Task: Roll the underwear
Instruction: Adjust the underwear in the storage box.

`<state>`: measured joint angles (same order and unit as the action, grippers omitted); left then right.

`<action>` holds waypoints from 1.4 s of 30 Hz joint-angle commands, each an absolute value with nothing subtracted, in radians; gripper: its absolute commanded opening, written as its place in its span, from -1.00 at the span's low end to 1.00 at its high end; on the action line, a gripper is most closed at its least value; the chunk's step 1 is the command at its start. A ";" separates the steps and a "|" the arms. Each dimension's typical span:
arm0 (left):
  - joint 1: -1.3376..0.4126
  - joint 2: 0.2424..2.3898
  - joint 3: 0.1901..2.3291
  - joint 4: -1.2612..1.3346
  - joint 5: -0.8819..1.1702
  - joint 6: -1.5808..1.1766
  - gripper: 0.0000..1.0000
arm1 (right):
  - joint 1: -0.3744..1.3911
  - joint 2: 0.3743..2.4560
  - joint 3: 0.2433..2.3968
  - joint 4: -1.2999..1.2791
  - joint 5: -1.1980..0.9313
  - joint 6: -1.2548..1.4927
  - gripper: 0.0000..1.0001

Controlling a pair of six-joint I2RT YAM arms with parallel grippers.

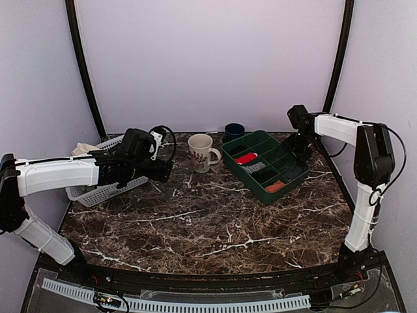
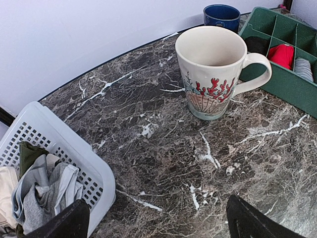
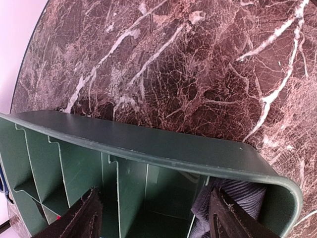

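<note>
While the left end effector (image 2: 158, 214) hangs with its 2 fingers spread wide over the marble surface (image 2: 148, 124), between the white basket (image 2: 59, 144) of clothes and the coral-patterned mug (image 2: 213, 74), the right end effector (image 3: 154, 203) hovers above 1 corner of the green tray (image 3: 148, 144), fingers apart and gripping nothing. What looks like the underwear (image 3: 245, 193), dark blue ribbed cloth, sits in that corner compartment, just beside 1 finger.
</note>
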<state>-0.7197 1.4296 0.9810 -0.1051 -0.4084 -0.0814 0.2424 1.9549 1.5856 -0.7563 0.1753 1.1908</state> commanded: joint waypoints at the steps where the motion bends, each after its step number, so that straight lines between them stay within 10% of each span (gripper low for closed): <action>1: -0.713 1.427 0.983 -0.100 -0.408 -0.065 0.98 | 0.248 1.994 1.574 -0.738 0.160 1.216 0.44; 42: -0.713 1.401 0.961 -0.089 -0.379 -0.071 0.98 | 0.238 1.863 1.536 -0.746 0.094 1.161 0.80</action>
